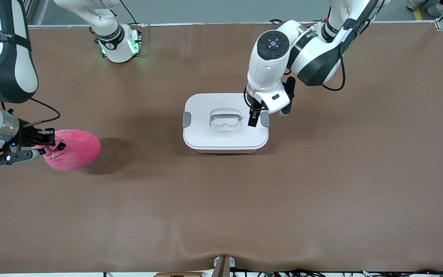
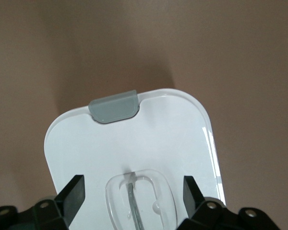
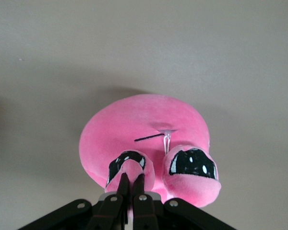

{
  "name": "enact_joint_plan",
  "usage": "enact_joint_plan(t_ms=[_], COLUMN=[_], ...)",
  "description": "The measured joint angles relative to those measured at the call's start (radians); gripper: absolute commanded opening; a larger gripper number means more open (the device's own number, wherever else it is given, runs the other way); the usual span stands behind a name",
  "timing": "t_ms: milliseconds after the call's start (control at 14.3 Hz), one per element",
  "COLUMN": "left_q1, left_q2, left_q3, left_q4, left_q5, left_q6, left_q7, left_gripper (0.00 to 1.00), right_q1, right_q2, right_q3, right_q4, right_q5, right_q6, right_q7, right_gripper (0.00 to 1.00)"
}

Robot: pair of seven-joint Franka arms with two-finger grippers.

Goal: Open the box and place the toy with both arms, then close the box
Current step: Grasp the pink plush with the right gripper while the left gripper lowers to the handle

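Box (image 1: 225,123) sits near the middle of the brown counter (image 1: 321,192) in the front view, white lid on, a grey latch at each short end and a clear recessed handle (image 1: 225,118) in the centre. From the base at that view's right, the left arm reaches down so that the left tool (image 1: 257,117) hangs over the lid's end toward that arm, just beside the grey latch (image 1: 265,119) there, fingers spread and gripping nothing. Toward the right arm's end of the counter, well apart from the box, the pink toy (image 1: 76,150) is held up in the air; the right tool (image 1: 52,144) is at its side, pressed together on the plush

Left wrist view: the left tool's two black fingers (image 2: 73,191) stand wide apart above the white lid, the clear handle (image 2: 140,199) between them and the lid's other grey latch (image 2: 114,106) at its edge

Right wrist view: the right tool (image 3: 130,184) is pinched tight on one of the toy's (image 3: 144,129) stubby bumps, beside a black eye patch (image 3: 192,163)
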Motion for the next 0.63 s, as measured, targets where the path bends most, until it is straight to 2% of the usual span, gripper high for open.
enact_joint_plan(t_ms=[210, 629], left_q1=[-0.002, -0.011], left_q2=[0.014, 0.050], left_q3=[0.001, 0.001], left_q4=[0.012, 0.057], left_q5=[0.001, 0.001], left_q6=[0.000, 0.000], left_q7=[-0.032, -0.077], left_gripper=[0.97, 0.96], right_q1=[0.024, 0.126], right_q2=[0.000, 0.000], right_q3=[0.002, 0.011], right_q4=[0.045, 0.127], right_q5=[0.001, 0.002], right_q6=[-0.053, -0.109], right_q7=[-0.001, -0.001], right_gripper=[0.00, 0.00])
